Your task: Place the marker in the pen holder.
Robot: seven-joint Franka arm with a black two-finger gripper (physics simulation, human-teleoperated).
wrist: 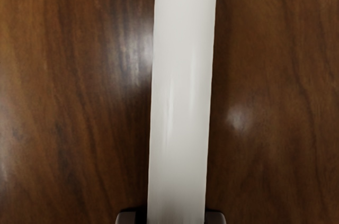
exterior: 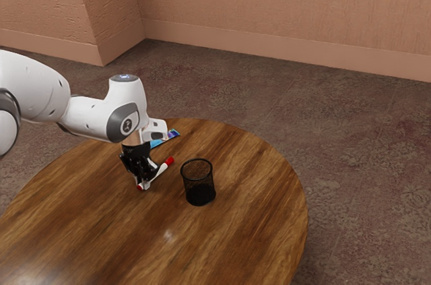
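marker [wrist: 183, 97] first: white barrel runs right under the wrist camera, big in that view. gripper [exterior: 143, 180] is nearly closed, fingers [wrist: 215, 217] in against both sides of the barrel, so it has the marker pinched. exterior view: marker slants, one red end down by the fingertips, other red end pointing away toward the far side of the table [exterior: 232, 238]. can't tell if it touches the wood. pen holder [exterior: 200, 195], black mesh, stands upright just beside it, on the exterior view's right. marker is outside the holder. blue packet [exterior: 174, 134] lies behind the hand near the far edge.
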